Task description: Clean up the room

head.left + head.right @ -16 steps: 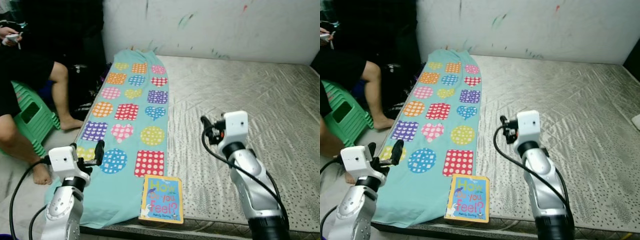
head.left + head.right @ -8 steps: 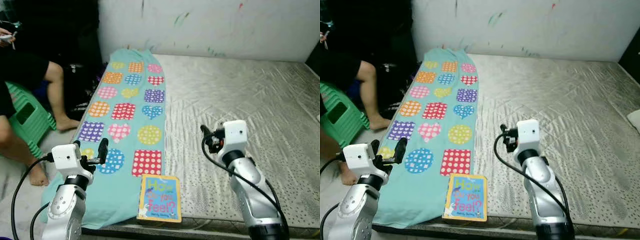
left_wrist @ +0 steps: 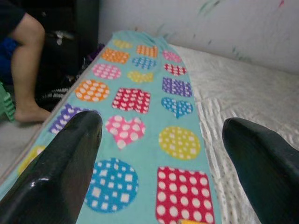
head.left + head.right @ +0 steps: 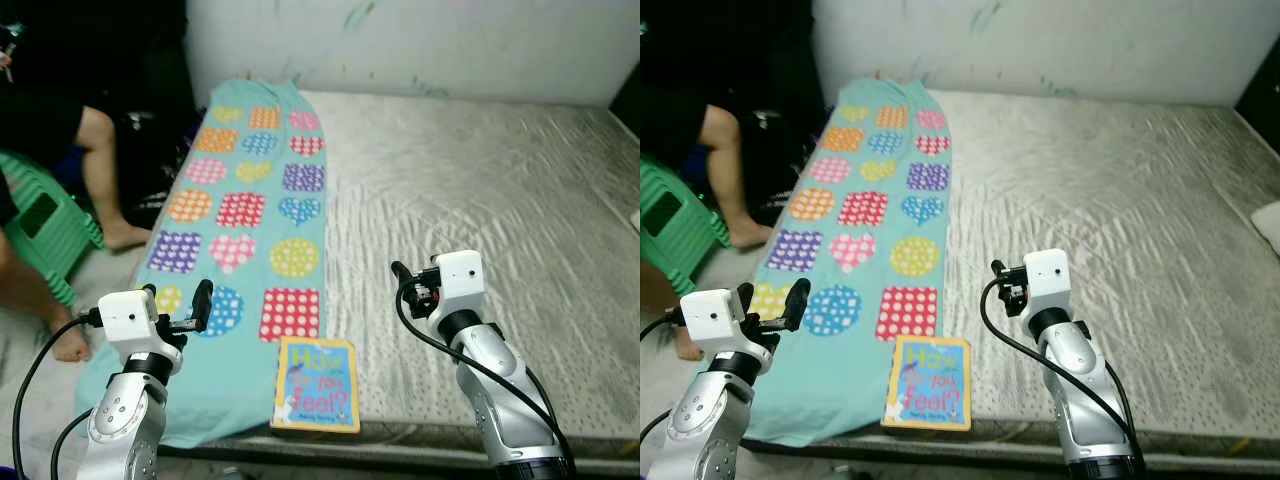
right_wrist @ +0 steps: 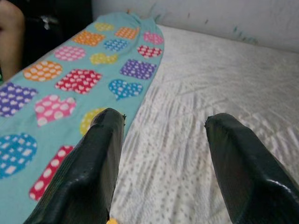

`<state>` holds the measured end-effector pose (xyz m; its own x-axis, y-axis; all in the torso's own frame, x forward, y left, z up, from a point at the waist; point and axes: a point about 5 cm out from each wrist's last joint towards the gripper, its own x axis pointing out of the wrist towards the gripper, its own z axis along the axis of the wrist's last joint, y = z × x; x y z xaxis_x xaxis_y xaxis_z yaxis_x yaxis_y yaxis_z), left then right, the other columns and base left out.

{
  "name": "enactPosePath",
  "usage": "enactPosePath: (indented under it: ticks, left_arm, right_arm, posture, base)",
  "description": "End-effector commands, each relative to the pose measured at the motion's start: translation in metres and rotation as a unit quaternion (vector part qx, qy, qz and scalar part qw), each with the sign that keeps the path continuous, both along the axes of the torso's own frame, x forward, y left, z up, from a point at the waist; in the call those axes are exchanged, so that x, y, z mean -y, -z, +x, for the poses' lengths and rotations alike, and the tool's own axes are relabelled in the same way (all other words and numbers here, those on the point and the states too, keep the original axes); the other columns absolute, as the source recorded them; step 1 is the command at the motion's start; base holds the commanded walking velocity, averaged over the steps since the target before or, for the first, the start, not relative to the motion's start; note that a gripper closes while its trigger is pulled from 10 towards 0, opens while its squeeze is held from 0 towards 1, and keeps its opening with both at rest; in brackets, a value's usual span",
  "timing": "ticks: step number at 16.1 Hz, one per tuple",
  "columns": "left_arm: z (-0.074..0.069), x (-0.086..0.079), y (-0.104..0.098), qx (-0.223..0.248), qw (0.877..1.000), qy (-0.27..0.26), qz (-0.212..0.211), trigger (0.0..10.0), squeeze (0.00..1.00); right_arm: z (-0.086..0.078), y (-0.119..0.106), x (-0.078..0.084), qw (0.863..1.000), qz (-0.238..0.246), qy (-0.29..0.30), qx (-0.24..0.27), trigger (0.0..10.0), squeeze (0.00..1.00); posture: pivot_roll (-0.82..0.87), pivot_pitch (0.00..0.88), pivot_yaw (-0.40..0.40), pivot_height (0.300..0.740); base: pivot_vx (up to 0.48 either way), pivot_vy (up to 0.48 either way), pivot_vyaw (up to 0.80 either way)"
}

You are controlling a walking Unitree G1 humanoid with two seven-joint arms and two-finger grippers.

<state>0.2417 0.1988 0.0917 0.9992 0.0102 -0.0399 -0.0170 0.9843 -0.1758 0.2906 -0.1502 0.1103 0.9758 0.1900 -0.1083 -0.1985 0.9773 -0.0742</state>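
A matt cloth blanket (image 4: pixel 250 200) lies on the satiny quilted mattress (image 4: pixel 480 200) beside a glossy book (image 4: pixel 316 397).

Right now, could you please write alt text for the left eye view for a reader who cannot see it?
A picture book lies at the near edge of a mattress, overlapping a turquoise blanket patterned with dotted shapes. The left gripper and right gripper hover on either side. A seated person's leg shows beside a green stool.

A person (image 4: pixel 40 150) sits at far left on a green plastic stool (image 4: pixel 45 225), bare feet on the floor. A paint-streaked white wall (image 4: pixel 420 45) runs along the far side.
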Motion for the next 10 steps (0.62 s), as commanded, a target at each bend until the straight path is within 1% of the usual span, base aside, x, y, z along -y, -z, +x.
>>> enactPosePath:
  ticks: [1, 6, 9, 10]
  left_arm:
    - [-0.0008, 0.0001, -0.0013, -0.004, 1.0, -0.001, 0.005, 10.0, 0.0]
    - [-0.0025, -0.0009, -0.0025, -0.011, 1.0, -0.019, 0.004, 10.0, 0.0]
    - [-0.0033, -0.0023, -0.003, -0.012, 0.999, -0.031, 0.0, 10.0, 0.0]
    - [-0.0035, -0.0028, -0.0049, -0.006, 0.999, -0.035, -0.005, 10.0, 0.0]
  right_arm:
    - [0.0002, -0.003, 0.0011, 1.0, -0.002, -0.002, 0.003, 10.0, 0.0]
    - [0.0015, -0.005, -0.0015, 1.0, -0.003, -0.014, 0.002, 10.0, 0.0]
    - [0.0027, -0.0052, -0.002, 1.0, -0.01, -0.022, 0.001, 10.0, 0.0]
    - [0.0053, -0.0076, -0.001, 0.999, -0.016, -0.027, 0.005, 10.0, 0.0]
  posture:
    - [-0.06, 0.141, -0.032, 0.654]
    - [-0.06, 0.155, -0.043, 0.6]
    - [-0.07, 0.16, -0.048, 0.596]
    - [-0.07, 0.163, -0.05, 0.596]
  base:
    - [0.0, 0.0, 0.0]
    - [0.0, 0.0, 0.0]
    - [0.0, 0.0, 0.0]
    - [0.0, 0.0, 0.0]
